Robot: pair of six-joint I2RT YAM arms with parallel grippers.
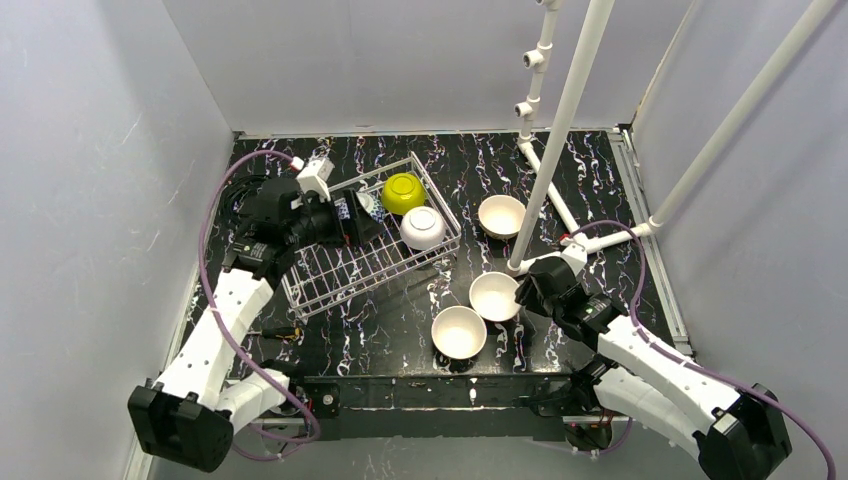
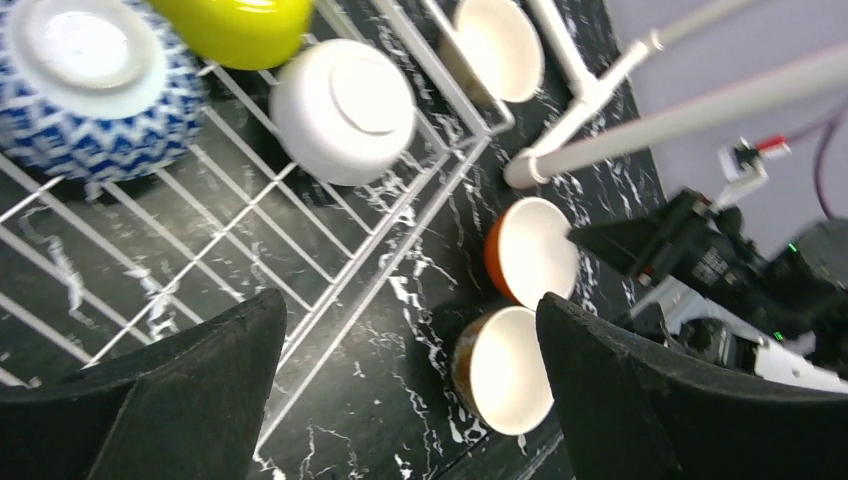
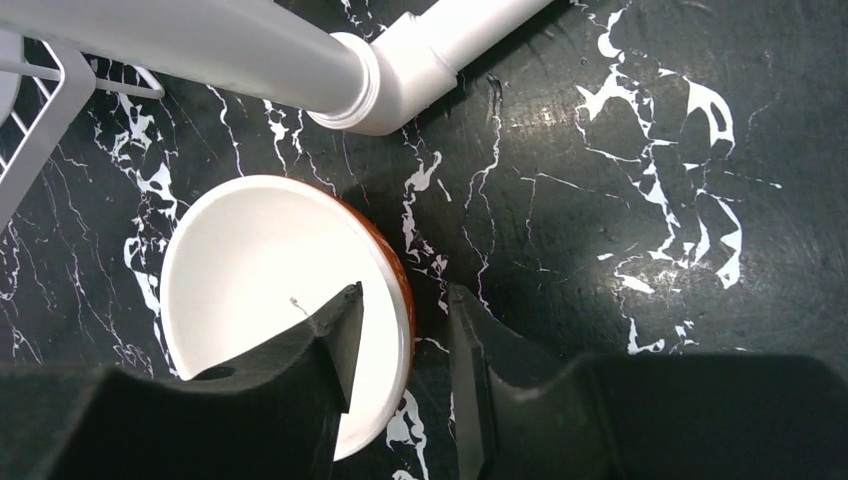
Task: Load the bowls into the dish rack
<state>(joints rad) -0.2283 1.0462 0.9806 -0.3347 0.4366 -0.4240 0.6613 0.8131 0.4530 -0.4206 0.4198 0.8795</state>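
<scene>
The wire dish rack (image 1: 340, 270) holds a yellow-green bowl (image 1: 403, 192), a white bowl (image 1: 423, 227) and a blue-white bowl (image 2: 90, 90), all bottom up. A tan bowl (image 1: 501, 215), an orange bowl (image 1: 495, 296) and a second tan bowl (image 1: 459, 331) stand upright on the table. My left gripper (image 1: 352, 222) hovers over the rack, open and empty. My right gripper (image 3: 405, 340) is open astride the orange bowl's (image 3: 250, 290) right rim, one finger inside and one outside.
A white pipe frame (image 1: 560, 130) stands just behind the orange bowl, its foot (image 3: 400, 70) close above my right gripper. The rack's corner (image 3: 40, 120) shows at the left of the right wrist view. Grey walls enclose the black marble table.
</scene>
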